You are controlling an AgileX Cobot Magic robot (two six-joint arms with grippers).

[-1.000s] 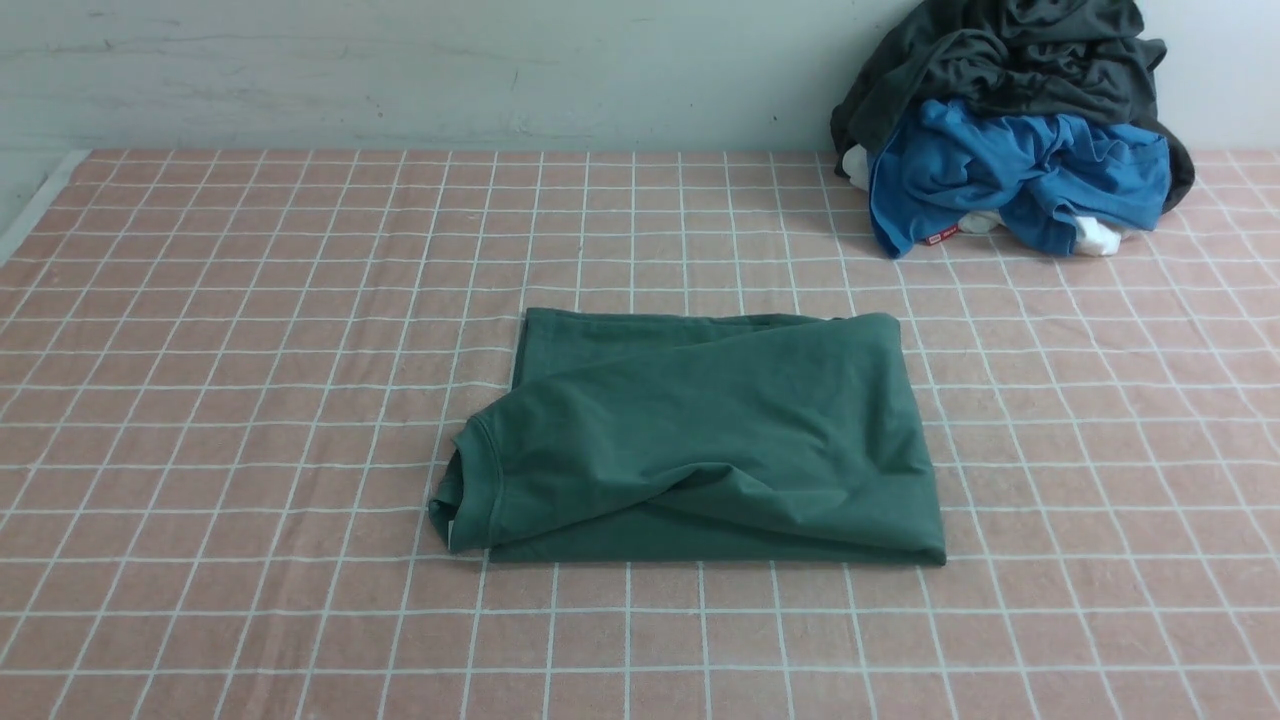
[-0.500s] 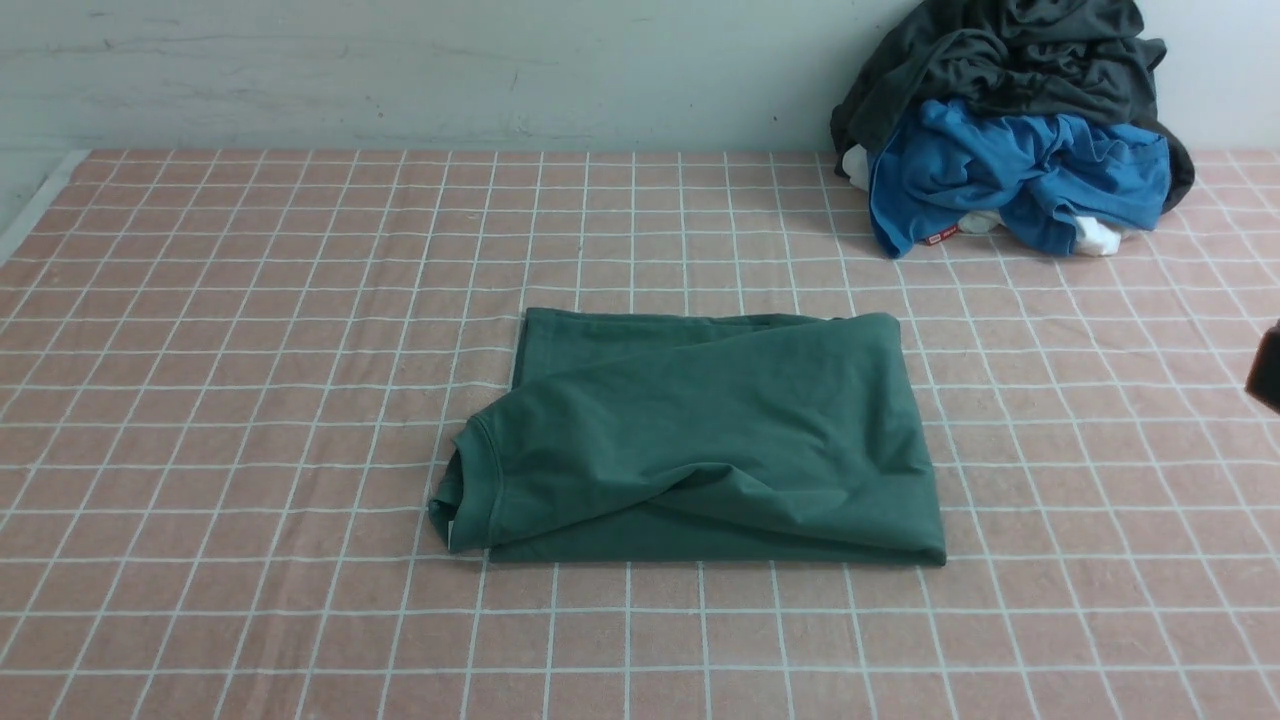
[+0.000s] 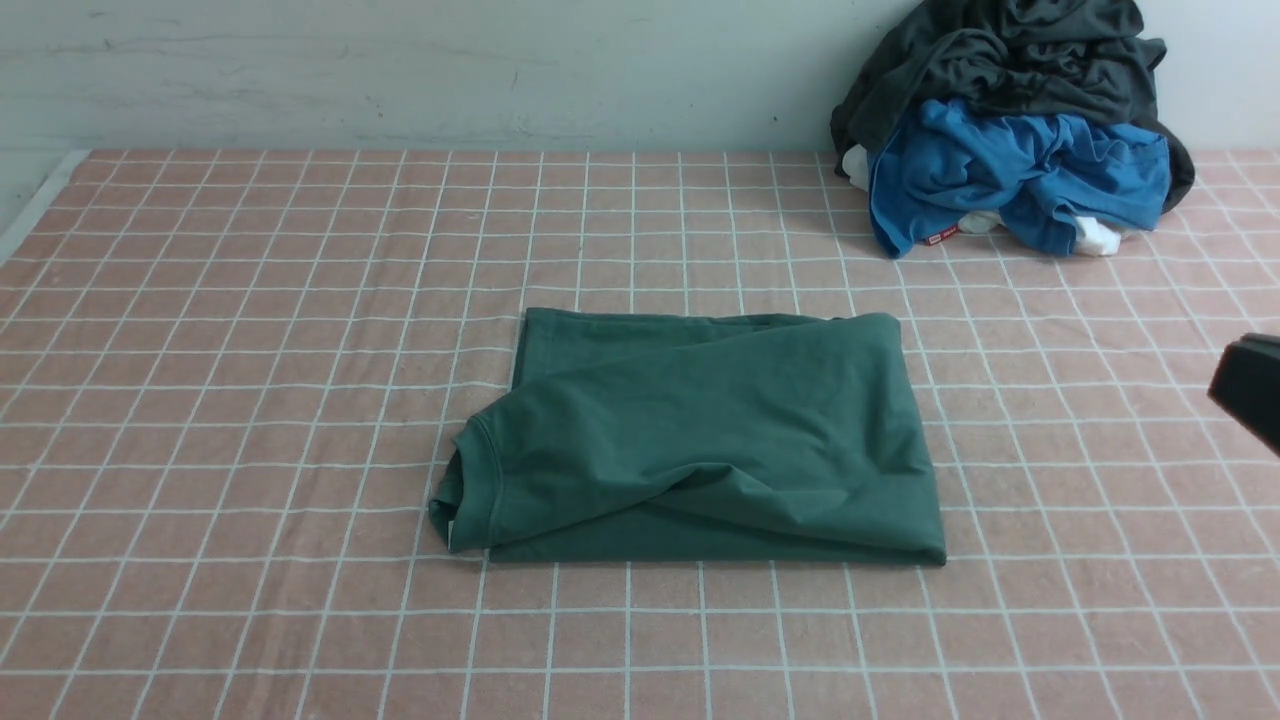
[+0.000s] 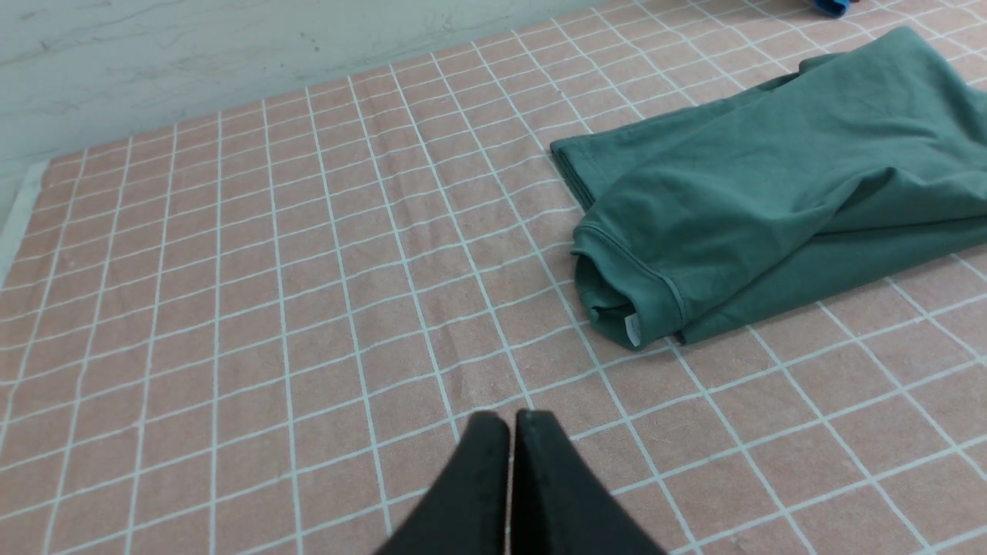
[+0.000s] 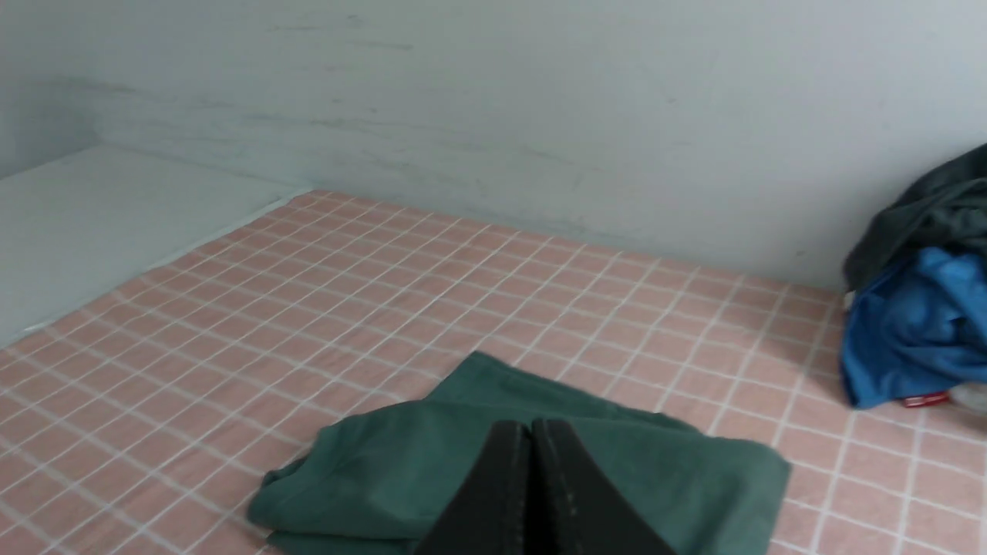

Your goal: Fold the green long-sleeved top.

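The green long-sleeved top lies folded into a rough rectangle in the middle of the pink checked table, its ribbed neck and a white label at its left corner. My left gripper is shut with nothing in it, hovering over bare cloth short of that corner. It is out of the front view. My right gripper is shut and empty, with the top behind its tips. In the front view the right gripper shows as a dark shape at the right edge, apart from the top.
A pile of clothes sits at the back right against the wall: a bright blue garment under a dark grey-black one, with bits of white fabric. The pale wall bounds the table's far side.
My right gripper has come into the front view from the right edge and moved leftward. The green top has not moved.
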